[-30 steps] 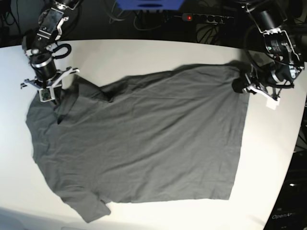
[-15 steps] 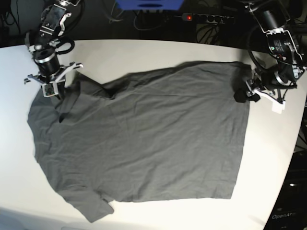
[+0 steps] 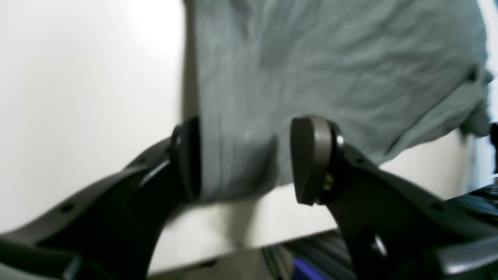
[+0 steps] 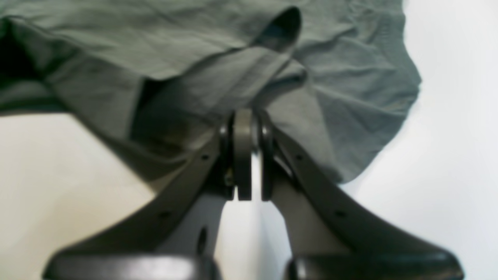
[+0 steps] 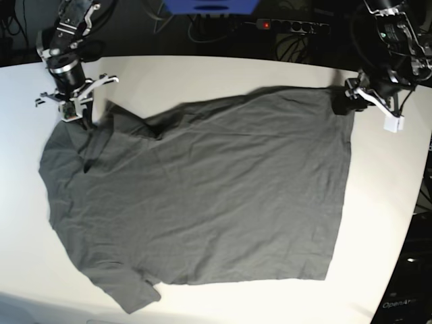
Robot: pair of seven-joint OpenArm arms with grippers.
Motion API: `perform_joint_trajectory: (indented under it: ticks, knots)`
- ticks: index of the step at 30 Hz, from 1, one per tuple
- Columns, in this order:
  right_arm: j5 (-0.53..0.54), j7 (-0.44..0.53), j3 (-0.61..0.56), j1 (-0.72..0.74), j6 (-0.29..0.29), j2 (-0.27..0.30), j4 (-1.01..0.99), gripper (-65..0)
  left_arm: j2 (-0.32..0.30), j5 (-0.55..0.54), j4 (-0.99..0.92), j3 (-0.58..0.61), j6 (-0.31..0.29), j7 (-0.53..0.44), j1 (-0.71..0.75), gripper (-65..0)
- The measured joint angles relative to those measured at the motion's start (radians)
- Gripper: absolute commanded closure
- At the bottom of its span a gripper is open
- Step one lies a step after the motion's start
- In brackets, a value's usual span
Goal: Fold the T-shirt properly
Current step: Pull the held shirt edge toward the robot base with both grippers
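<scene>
Right wrist: fingers (image 4: 247, 155) clamped on T-shirt (image 4: 218, 70)

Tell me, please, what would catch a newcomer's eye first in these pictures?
The dark grey T-shirt dominates, spread almost flat across the white table. At its sleeve end, the right tool is pinched shut on a raised fold of fabric. At the far hem corner, the left tool stands open, astride the cloth edge.

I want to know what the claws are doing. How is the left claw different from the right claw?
The left gripper has its jaws wide apart, while the right gripper has its jaws pressed shut. The left one holds nothing, with the T-shirt hem lying loose between its fingers; the right one pinches a fold of cloth near the sleeve. Both sit at the shirt's far edge.
</scene>
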Motion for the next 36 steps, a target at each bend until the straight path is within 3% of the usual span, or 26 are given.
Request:
perform_joint_trajectory:
  ticks: [3,8,11,16,26,30,36]
  knots:
    - [0.025,-0.002,0.000,-0.010,-0.001,0.002,0.000,-1.3,0.006,0.071,0.020,0.012,-0.021,-0.067,0.034,-35.2]
    - [0.035,-0.001,0.000,-0.005,-0.001,0.001,0.000,-1.3,0.005,0.256,0.034,0.101,-0.029,-0.257,0.051,-35.2]
    - [0.032,-0.002,0.005,-0.005,-0.007,-0.029,0.000,-1.3,0.002,0.302,0.035,0.123,-0.026,-0.264,0.033,-35.2]
    - [0.032,0.000,0.002,-0.002,-0.002,-0.029,0.000,-1.3,-0.007,0.377,0.039,0.186,-0.007,-0.287,0.004,-35.2]
    - [0.032,0.007,0.002,-0.011,-0.001,-0.023,0.000,-1.3,-0.002,0.375,0.055,0.195,-0.003,-0.385,0.086,-35.2]
    - [0.032,0.007,0.002,-0.016,-0.008,-0.007,0.001,-1.3,-0.001,0.377,0.086,0.193,-0.072,-0.349,0.106,-35.2]
    - [0.032,0.008,0.000,-0.016,-0.001,-0.006,0.002,-1.3,0.029,0.361,0.087,0.128,-0.126,-0.333,0.126,-35.2]
